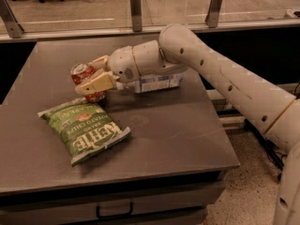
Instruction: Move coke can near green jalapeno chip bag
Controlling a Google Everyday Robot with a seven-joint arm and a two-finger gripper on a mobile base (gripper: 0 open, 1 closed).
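Red with a silver top, the coke can [81,73] stands roughly upright between the two tan fingers [99,82] of the end effector [85,77], which is opening around its middle. The near finger crosses the can's front, so the lettering is mostly covered and only the top rim and a strip of the base show. It is hard to tell whether the base rests on the grey surface [183,125] or hangs just above it. The can is at the left-centre of the surface, just beside the upper edge of the green jalapeno chip bag [84,131]; whether the two touch cannot be made out. The bag lies flat near the front-left, its white "KETTLE" lettering reading upside down from this view, its upper left corner close to the surface's left side. Behind the wrist lies a clear plastic water bottle [159,82] on its side, largely hidden by the white arm [220,74]; only its pale label, part of the body and its cap end show. The arm reaches in from the right, where its lower part is cut off by the frame edge. A dark drawer handle [115,213] shows below the front lip, near the bottom. Beyond the far side runs a railing with metal posts [135,8].
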